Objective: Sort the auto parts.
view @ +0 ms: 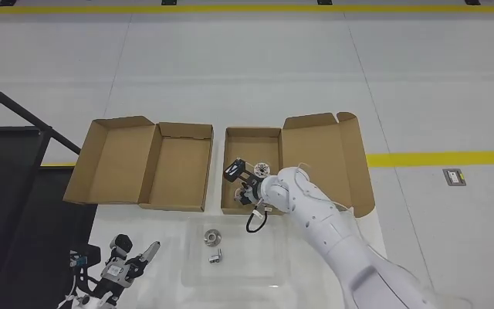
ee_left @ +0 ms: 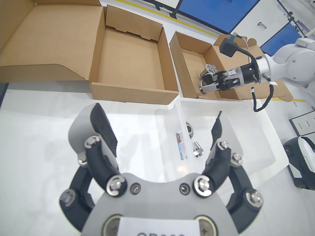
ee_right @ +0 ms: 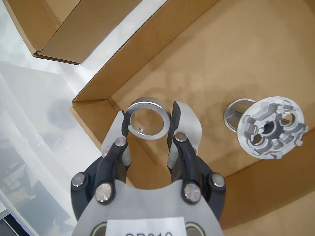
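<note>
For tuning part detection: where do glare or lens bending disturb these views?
Right wrist view: the metal ring gleams on its rim. Left wrist view: the cardboard box walls bow slightly; glare spots sit on the clear bin. Top view: light is even.

Brown cardboard box [view: 179, 166] at centre left, plain. Silver ring [ee_right: 147, 134], dull grey cast hub [ee_right: 268, 127]. Black pads [ee_right: 175, 116] on the right gripper [ee_right: 149, 110]. White bench [view: 154, 224]; yellow floor stripe [view: 432, 158].
</note>
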`<action>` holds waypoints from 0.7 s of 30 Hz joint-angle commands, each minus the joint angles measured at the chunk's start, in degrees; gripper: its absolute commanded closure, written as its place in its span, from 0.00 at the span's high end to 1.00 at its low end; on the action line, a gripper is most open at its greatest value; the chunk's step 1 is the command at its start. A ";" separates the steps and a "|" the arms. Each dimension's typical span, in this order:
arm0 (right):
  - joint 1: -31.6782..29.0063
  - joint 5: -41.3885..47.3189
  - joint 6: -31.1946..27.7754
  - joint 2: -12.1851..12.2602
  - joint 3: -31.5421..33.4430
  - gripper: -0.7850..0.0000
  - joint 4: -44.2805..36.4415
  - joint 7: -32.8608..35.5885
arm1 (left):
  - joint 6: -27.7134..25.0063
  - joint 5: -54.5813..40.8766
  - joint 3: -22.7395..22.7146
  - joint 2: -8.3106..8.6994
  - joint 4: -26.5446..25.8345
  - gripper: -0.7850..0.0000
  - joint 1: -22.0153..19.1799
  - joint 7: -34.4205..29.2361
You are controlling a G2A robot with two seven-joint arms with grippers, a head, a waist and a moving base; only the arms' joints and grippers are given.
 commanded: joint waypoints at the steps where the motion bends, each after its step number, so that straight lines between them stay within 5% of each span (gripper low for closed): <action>1: 0.23 0.31 -0.43 -0.24 0.00 0.40 0.59 -0.19 | 0.00 0.00 0.00 0.00 0.00 1.00 0.00 0.00; 10: 0.63 -0.32 -0.46 -0.57 0.07 0.54 0.64 -1.21 | 0.00 0.00 0.00 0.00 0.00 1.00 0.00 0.00; 15: 0.28 -0.85 -0.33 -0.35 0.36 0.78 -0.23 -1.24 | 0.00 0.00 0.00 0.00 0.00 1.00 0.00 0.00; 21: -1.09 -1.54 -1.83 1.02 2.03 0.78 -3.91 -5.86 | 0.00 0.00 0.00 0.00 0.00 1.00 0.00 0.00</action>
